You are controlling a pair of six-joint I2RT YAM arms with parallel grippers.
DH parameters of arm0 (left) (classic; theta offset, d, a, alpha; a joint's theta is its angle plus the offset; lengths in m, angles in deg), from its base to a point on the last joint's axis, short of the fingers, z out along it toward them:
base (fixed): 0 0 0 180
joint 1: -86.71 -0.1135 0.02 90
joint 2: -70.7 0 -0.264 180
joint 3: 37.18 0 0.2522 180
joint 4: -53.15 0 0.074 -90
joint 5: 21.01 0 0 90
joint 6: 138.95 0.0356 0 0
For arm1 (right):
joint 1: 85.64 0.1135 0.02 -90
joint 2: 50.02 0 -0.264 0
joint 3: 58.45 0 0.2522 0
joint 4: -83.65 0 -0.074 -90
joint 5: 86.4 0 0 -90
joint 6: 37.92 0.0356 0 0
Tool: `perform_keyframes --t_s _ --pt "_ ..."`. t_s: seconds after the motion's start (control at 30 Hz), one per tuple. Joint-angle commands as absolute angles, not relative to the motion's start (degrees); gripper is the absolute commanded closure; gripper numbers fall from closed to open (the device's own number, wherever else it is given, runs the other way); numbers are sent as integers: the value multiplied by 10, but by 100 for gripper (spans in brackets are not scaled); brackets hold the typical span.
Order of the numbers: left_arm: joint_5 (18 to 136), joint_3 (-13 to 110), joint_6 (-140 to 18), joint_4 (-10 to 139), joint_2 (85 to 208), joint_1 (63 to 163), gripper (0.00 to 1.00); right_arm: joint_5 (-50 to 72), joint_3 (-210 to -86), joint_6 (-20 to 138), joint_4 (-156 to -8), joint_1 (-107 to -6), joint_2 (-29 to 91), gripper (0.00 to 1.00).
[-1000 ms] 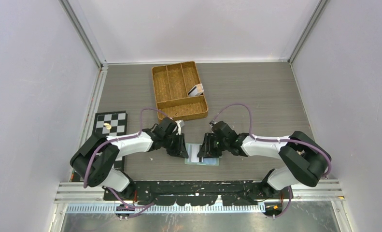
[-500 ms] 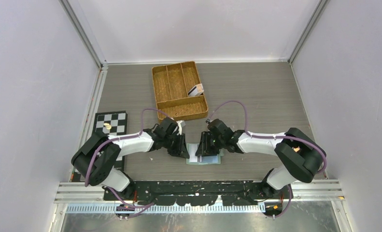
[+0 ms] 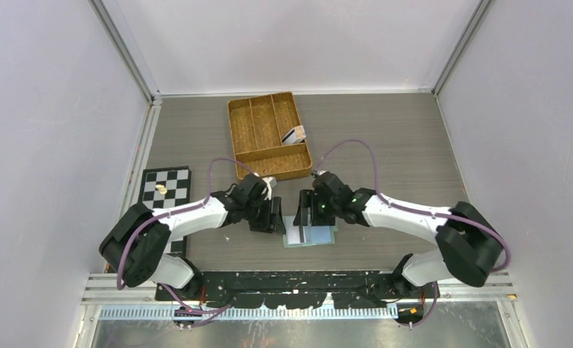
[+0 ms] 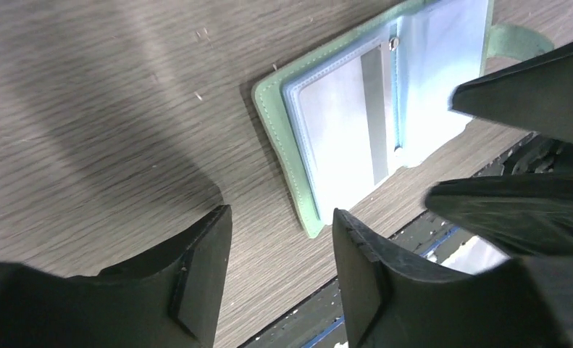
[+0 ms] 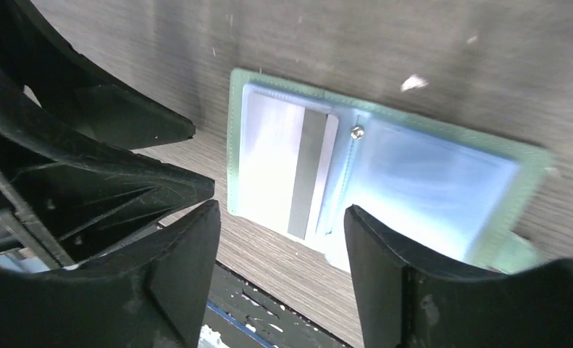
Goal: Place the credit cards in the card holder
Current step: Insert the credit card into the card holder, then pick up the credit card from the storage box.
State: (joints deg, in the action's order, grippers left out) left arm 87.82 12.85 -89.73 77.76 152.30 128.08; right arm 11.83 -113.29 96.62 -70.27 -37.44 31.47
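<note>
Open card holder (image 3: 318, 236) lies lower centre on the desk between left tool (image 3: 274, 221) and right tool (image 3: 305, 220), both parted, empty. A credit card (image 3: 293, 135) lies up-frame in the woven tray (image 3: 247, 130).

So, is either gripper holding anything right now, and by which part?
Nothing is held: the left gripper and right gripper both stand open and empty by the unfolded card holder.
</note>
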Motion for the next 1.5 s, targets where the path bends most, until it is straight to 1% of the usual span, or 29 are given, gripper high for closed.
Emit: perform_keyframes --t_s 0.0,0.07,0.17,0.4,0.6,0.77,0.93,1.13,1.33,1.47 --pt "806 194 -863 848 1488 1281 41 48 -1175 908 -618 -405 240 28" --pt "784 246 -850 876 1499 1281 37 48 -1171 892 -608 -434 211 24" --pt "760 327 -841 911 1538 1278 36 54 -1163 866 -604 -483 183 19" --pt "698 539 -828 958 1674 1263 34 70 -1160 838 -609 -584 158 16" --pt "645 720 -814 974 1805 1235 32 96 -1151 833 -616 -608 144 15" --pt "630 824 -804 981 1891 1217 32 116 -1128 842 -620 -613 132 15" --pt "614 937 -773 1028 1980 1206 33 131 -1112 854 -625 -615 121 15" --pt "645 998 -786 1054 2041 1189 33 132 -1104 860 -625 -617 105 15" --pt "700 1009 -780 1027 2068 1188 33 135 -1104 863 -625 -619 102 15" --pt "714 1000 -779 1004 2064 1188 33 136 -1104 868 -625 -618 101 16"
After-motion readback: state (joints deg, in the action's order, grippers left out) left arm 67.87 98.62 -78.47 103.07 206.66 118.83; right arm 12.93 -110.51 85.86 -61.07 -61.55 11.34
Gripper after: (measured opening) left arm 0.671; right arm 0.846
